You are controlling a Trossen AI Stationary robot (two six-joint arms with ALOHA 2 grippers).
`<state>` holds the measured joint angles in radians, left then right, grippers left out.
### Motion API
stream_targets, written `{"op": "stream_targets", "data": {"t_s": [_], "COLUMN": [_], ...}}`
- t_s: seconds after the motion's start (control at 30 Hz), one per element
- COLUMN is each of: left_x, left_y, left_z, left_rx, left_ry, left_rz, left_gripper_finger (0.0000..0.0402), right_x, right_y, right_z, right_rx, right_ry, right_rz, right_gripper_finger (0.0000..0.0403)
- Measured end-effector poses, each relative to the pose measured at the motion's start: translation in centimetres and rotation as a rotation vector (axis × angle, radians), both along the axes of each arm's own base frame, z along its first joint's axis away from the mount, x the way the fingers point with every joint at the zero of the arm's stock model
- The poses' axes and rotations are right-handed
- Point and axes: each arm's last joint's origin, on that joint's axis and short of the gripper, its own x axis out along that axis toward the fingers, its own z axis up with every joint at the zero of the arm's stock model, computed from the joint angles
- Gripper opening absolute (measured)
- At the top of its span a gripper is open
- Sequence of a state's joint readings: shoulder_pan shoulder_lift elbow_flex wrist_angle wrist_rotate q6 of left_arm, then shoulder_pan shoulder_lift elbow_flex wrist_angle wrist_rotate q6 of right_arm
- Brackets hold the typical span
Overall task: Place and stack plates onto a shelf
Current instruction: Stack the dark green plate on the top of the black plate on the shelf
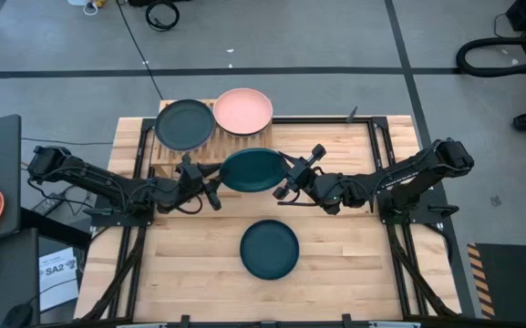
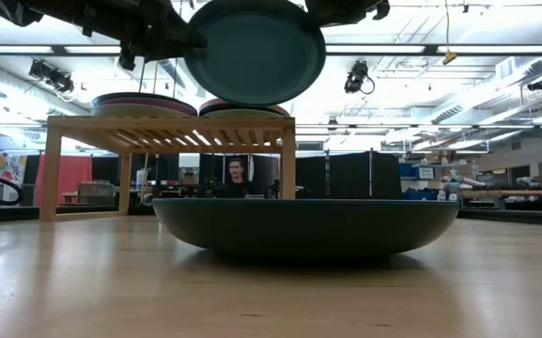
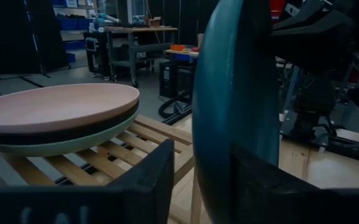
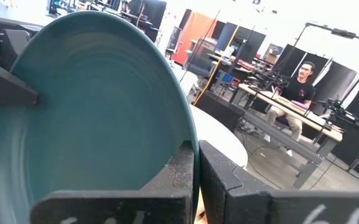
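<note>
— Right gripper (image 1: 283, 181) is clamped on the rim of the green-teal plate (image 1: 252, 170), and I'm holding that plate in the air beside the shelf (image 1: 170, 153), between both arms.

— And your left gripper (image 1: 211, 185)?

— Its fingers straddle the opposite rim. I can't tell whether they pinch it yet (the wrist view shows the edge between them, nothing firmer).

— How will it handle?

— Stiff and matte, I'd judge, probably light, though a thin rim can pivot in a two-finger pinch. I'd grip squarely on the rim.

— Where are the others?

— Black plate (image 1: 185, 124) and pink plate (image 1: 243, 110) top two stacks on the shelf; a dark teal plate (image 1: 269, 249) waits on the table (image 1: 354, 264).
</note>
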<state>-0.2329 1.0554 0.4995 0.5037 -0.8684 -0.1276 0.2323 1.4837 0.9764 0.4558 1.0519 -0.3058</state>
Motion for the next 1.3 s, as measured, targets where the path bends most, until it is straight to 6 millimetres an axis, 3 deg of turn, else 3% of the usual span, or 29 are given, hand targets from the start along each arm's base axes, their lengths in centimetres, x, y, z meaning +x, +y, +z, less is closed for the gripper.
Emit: {"op": "stream_targets", "data": {"t_s": [0.4, 0.77, 1.3], "left_x": [-0.04, -0.08, -0.06], "left_y": [0.13, 0.13, 0.07], "left_z": [0.02, -0.03, -0.04], "left_rx": [-0.001, 0.003, 0.004], "left_ry": [-0.002, 0.004, 0.007], "left_rz": [0.032, 0.043, 0.030], "left_gripper_finger": [0.0028, 0.0029, 0.0028], "right_x": [0.03, 0.18, 0.20], "right_y": [0.13, 0.23, 0.37], "right_z": [0.01, 0.00, -0.01], "right_rx": [0.003, 0.005, -0.002], "right_ry": [-0.002, 0.001, 0.010], "right_rz": [0.026, 0.105, 0.126], "right_gripper_finger": [0.0044, 0.0060, 0.0226]}}
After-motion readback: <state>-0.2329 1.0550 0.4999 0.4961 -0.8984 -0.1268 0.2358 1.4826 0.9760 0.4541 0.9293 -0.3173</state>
